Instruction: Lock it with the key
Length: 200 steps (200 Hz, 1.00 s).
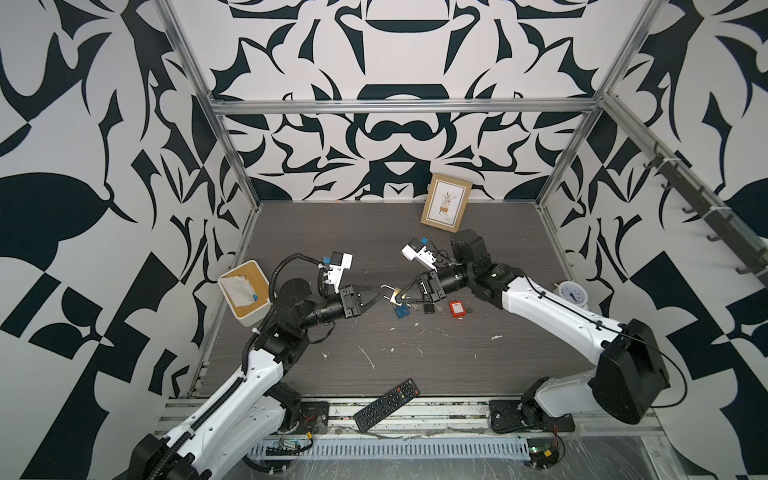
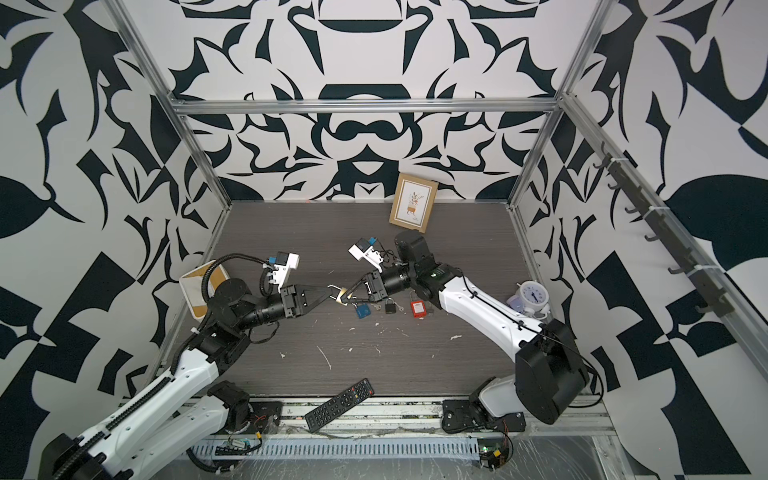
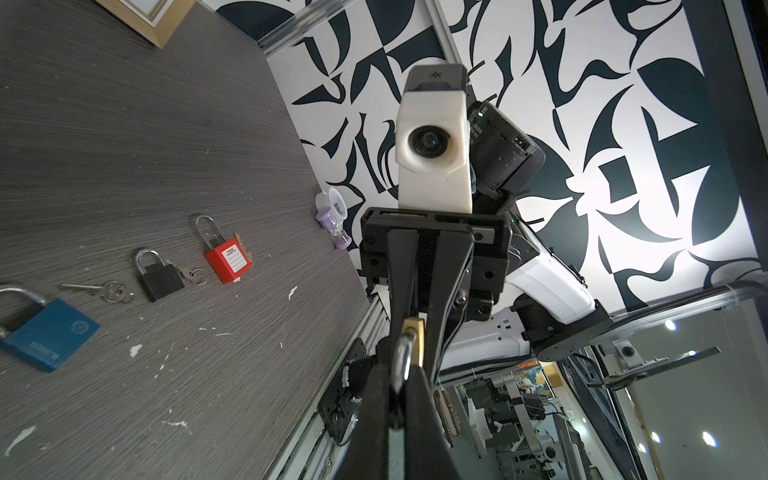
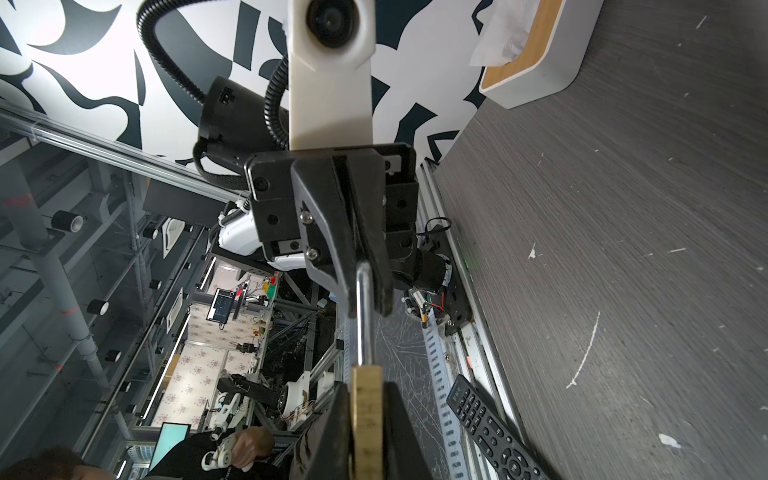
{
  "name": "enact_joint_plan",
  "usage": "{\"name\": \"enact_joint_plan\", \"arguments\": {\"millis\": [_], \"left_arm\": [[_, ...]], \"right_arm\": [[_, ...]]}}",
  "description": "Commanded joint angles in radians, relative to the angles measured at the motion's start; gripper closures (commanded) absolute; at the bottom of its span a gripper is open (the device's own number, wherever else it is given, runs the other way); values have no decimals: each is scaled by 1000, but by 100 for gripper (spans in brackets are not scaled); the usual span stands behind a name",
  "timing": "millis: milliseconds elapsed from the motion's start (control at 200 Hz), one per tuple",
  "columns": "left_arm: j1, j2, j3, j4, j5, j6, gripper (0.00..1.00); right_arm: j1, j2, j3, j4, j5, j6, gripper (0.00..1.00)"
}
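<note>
**Left tool** [image 3: 398, 386]: clenched on the steel shackle [image 3: 401, 359] of the brass padlock [image 3: 417, 343], with its two black fingers pinching the loop from both sides.

**Right tool** [image 4: 365, 419]: clenched on the brass body of the same padlock, with one finger flat against each broad face.

**Position:** In both top views the two tools met tip to tip near the middle of the worktop [image 1: 332, 245]. The left tool [image 1: 379, 293] reached in from the left and the right tool [image 1: 400, 296] from the right. The brass padlock [image 1: 394, 293] was held between them, clear of the surface. Whether the shackle was latched into the body could not be told.

**Nearby items:** Just beside the held lock, a row of things lay flat on the worktop.
- A blue padlock [image 1: 401, 312] was nearest the tools.
- A loose key [image 3: 95, 289] lay next, apart from both tools.
- A black padlock [image 1: 428, 308] followed.
- A red padlock [image 1: 456, 308] lay farthest toward the right arm.

**Outer items:**
- A white tissue box [image 1: 245, 293] with a wooden lid stood at the left edge.
- A wooden picture frame [image 1: 446, 203] leaned against the back wall.
- A small clock [image 1: 571, 293] stood at the right edge.
- A black remote control [image 1: 386, 405] lay at the front edge, partly over the metal rail.
</note>
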<state>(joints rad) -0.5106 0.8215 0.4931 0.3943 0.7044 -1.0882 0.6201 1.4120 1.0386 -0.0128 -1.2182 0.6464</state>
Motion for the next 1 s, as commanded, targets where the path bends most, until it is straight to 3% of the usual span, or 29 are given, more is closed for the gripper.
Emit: {"name": "enact_joint_plan", "arguments": {"millis": [0, 240, 515, 665, 805, 905, 995], "left_arm": [[-11, 8, -8, 73, 72, -38, 100], [-31, 27, -4, 83, 85, -70, 100], [-82, 65, -12, 10, 47, 26, 100], [-88, 62, -5, 5, 65, 40, 100], [-124, 65, 3, 7, 48, 46, 100], [-126, 43, -17, 33, 11, 19, 100], [-123, -7, -58, 84, -87, -17, 100]], "right_arm": [[4, -18, 40, 33, 74, -32, 100], [6, -2, 87, 38, 118, -58, 100], [6, 29, 69, 338, 43, 155, 100], [6, 11, 53, 357, 58, 162, 100], [19, 26, 135, 126, 109, 21, 100], [13, 41, 156, 55, 139, 9, 100], [-2, 38, 132, 41, 172, 19, 83]]}}
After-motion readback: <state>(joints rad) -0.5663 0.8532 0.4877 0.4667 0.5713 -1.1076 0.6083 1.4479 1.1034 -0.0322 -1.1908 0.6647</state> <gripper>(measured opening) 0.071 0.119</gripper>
